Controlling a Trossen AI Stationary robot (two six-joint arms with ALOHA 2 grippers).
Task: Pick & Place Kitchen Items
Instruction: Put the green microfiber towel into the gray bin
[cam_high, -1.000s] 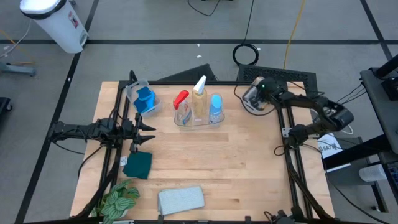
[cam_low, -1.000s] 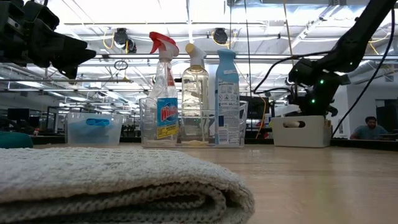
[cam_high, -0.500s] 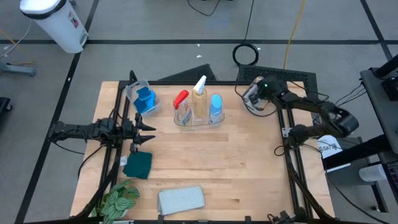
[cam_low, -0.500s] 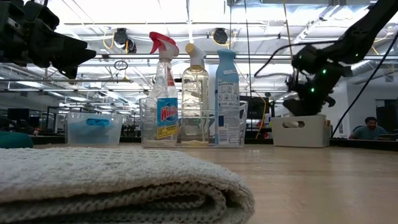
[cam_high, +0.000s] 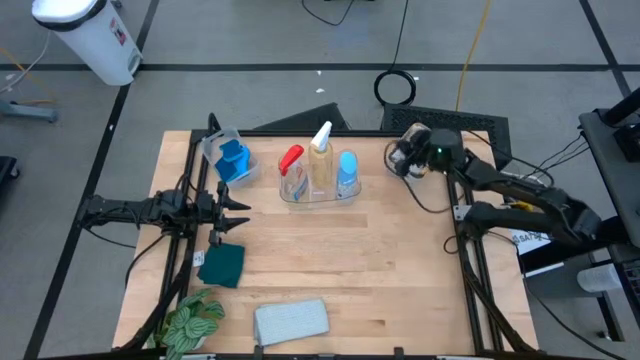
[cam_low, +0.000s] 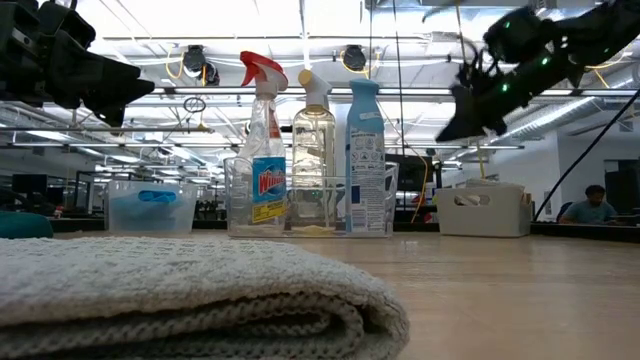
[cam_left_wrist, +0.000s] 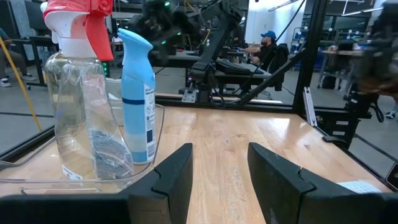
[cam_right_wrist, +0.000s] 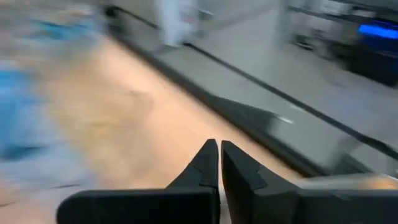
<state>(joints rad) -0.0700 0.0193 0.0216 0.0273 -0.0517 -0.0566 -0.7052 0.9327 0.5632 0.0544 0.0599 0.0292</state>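
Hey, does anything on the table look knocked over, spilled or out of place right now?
Nothing stands out. The three bottles stand upright in their clear tub, the teal cloth and grey towel lie flat, and no spill shows on the table.

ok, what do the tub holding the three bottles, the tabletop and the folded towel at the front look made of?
Tub: clear hard plastic, probably; the bottles show through its glossy walls.
Tabletop: pale wood, apparently butcher-block; plank seams and grain show, low sheen.
Folded towel: grey woven or knit fabric, likely cotton; ribbed, matte, with a soft rounded fold.
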